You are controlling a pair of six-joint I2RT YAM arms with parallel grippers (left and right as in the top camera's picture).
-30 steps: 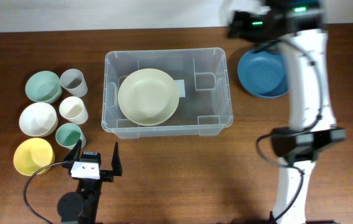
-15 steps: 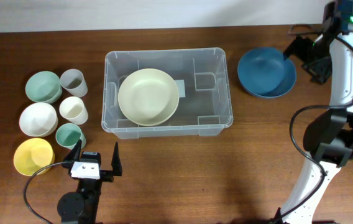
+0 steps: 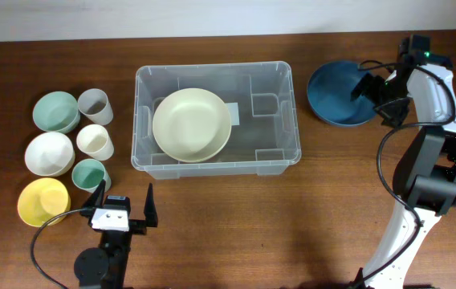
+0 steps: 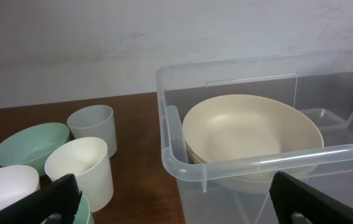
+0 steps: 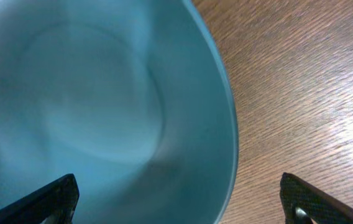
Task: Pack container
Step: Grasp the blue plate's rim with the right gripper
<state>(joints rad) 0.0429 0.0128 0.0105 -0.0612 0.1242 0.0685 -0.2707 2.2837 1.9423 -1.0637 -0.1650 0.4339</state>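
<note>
The clear plastic container (image 3: 270,132) stands mid-table with a cream bowl (image 3: 191,124) in its left half. To its right lies a dark blue bowl (image 3: 334,95). My right gripper (image 3: 378,96) hangs open over that bowl's right edge. In the right wrist view the blue bowl (image 5: 96,106) fills the left, and the right gripper (image 5: 179,202) straddles its rim, one finger over the inside and one over the wood. My left gripper (image 3: 124,202) stands open near the front edge, holding nothing. From the left wrist, the left gripper (image 4: 176,202) faces the container (image 4: 226,167) and cream bowl (image 4: 251,127).
A cluster sits at the left: green bowl (image 3: 55,111), grey cup (image 3: 95,105), cream cup (image 3: 95,141), white bowl (image 3: 49,153), teal cup (image 3: 90,174), yellow bowl (image 3: 42,201). The teal cup and yellow bowl lie close to my left gripper.
My right arm swung from above the blue bowl's back left out to the far right, then came in low over the bowl's right rim. The left arm has not moved.
</note>
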